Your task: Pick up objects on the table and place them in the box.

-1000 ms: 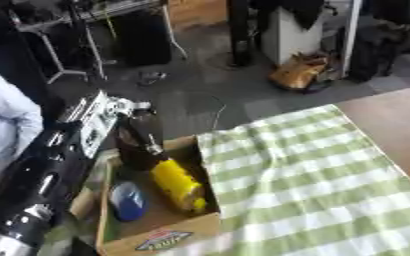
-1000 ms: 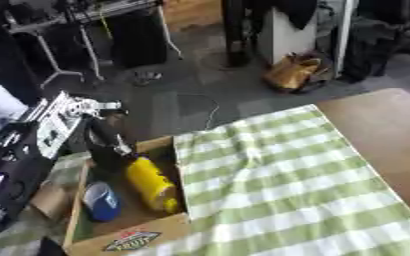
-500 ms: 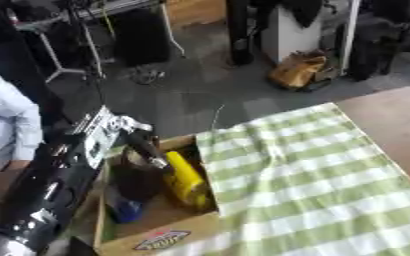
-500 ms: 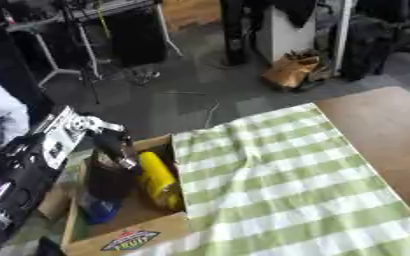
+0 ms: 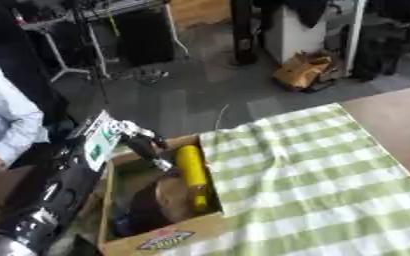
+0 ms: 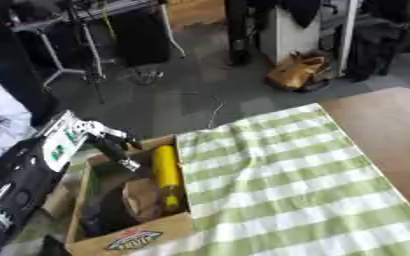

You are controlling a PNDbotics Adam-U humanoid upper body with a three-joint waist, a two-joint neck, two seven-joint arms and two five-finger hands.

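A cardboard box (image 5: 160, 239) stands at the left edge of the table, against the green-and-white checked cloth (image 5: 313, 190). Inside it a yellow bottle (image 5: 191, 172) lies along the right wall. A dark brown rounded object (image 5: 169, 197) lies beside the bottle, lower in the box. My left hand (image 5: 147, 147) reaches in from the left over the box's far end. Its fingers point down and are relaxed, and a gap separates them from the brown object. My right hand shows in neither view.
A person's light-blue sleeve (image 5: 7, 125) is at the far left. Bare brown tabletop (image 5: 392, 117) shows to the right of the cloth. Beyond the table are grey floor, metal stands (image 5: 64, 55) and a brown bag (image 5: 305, 72).
The brown object was upright in my left hand over the box; now it lies inside and the fingers are off it. The blue object in the box is no longer visible.
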